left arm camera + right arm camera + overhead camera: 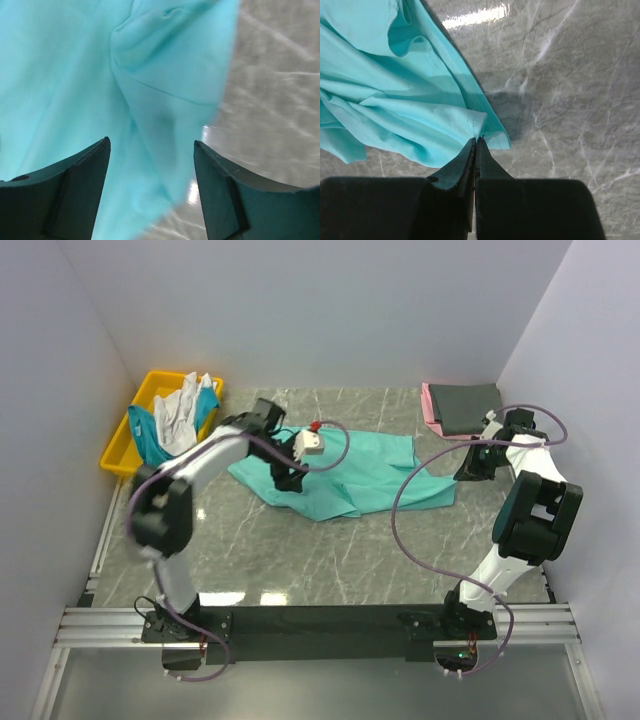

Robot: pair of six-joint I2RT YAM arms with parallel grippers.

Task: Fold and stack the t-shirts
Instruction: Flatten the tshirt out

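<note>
Two items finished: dark grey shirt (468, 402) lying folded on a pink shirt (429, 405), stacked at 2 o'clock on the surface (330, 560), near the far right corner.

One item in work: sea-green shirt (370, 475), at the centre of the surface, spread out and rumpled, with creased overlaps but no tidy fold showing.

Two items waiting: white shirt (180, 415) and teal shirt (148, 435), heaped loosely in the yellow bin (150, 388) at 10 o'clock, draped over its rim.

Left pincer (151, 142): jaws stand apart with nothing between them, poised just above the sea-green cloth on its 9 o'clock side, close to an edge where bare surface shows.

Right pincer (476, 139): jaws pressed together, tips meeting right at a corner of the sea-green shirt on its 3 o'clock side. Whether any hem is caught between them cannot be told.

Assessment: somewhat under half complete. Remaining, by judgement: fold the sea-green shirt and carry it to the stack at 2 o'clock, then draw out, fold and stack both bin items.
</note>
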